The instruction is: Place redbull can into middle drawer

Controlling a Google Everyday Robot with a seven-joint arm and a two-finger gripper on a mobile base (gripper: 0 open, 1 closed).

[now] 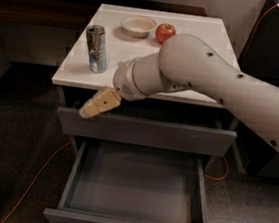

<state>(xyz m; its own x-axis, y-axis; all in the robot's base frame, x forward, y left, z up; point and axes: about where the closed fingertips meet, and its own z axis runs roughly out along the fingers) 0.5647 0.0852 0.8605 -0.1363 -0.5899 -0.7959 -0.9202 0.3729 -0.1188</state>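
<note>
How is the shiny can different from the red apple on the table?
The redbull can is tall, slim and silver-blue; the apple is round, red and much shorter. The redbull can stands upright near the front left of the tabletop; the apple sits farther back, beside the bowl. Both rest on the white tabletop, and nothing is touching them. The gripper hangs just above the level of the tabletop's front edge, in front of a grey drawer front.
</note>
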